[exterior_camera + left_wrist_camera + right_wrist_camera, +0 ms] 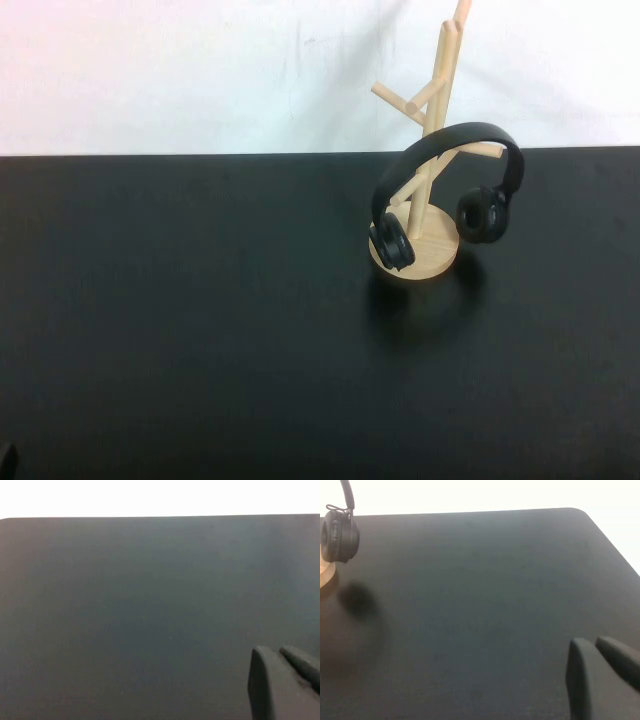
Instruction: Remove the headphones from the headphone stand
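Observation:
The black headphones (455,137) hang by their headband over a peg of the light wooden headphone stand (440,90), right of centre at the back of the table. One ear cup (392,243) rests at the disc base (430,262), and the other (483,214) hangs to the right. The right wrist view shows one ear cup (339,535) and the base edge (325,575) far from my right gripper (591,642), which is shut and empty. My left gripper (273,652) is shut and empty over bare table. Neither gripper shows in the high view.
The black table (200,320) ends at a white wall behind the stand. Its rounded far corner (580,512) shows in the right wrist view. A small dark part (5,458) sits at the bottom left corner of the high view.

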Available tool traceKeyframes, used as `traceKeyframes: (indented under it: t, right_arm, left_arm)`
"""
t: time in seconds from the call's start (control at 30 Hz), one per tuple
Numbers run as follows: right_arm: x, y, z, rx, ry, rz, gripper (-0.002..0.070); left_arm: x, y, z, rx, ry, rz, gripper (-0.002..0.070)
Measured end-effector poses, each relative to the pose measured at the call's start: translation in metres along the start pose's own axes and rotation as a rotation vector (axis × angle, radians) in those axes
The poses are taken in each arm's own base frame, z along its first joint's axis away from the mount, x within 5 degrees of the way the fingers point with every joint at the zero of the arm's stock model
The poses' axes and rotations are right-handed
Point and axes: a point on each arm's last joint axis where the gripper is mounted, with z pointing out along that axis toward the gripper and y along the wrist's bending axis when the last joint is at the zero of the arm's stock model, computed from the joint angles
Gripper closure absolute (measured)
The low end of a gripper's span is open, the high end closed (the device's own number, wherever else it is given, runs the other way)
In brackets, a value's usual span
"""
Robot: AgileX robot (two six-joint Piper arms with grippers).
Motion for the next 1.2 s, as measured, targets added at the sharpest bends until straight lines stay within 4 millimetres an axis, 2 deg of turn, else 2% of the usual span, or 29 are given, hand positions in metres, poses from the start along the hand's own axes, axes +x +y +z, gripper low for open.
traceKeyframes:
  t: [1.2]
  right_arm:
    - [-0.0006,-0.0006,0.0000,0.007,-0.007,-0.018,0.0685]
  left_arm:
    - [0.0000,0.0000,0.0000,0.000,0.000,0.000,0.0678]
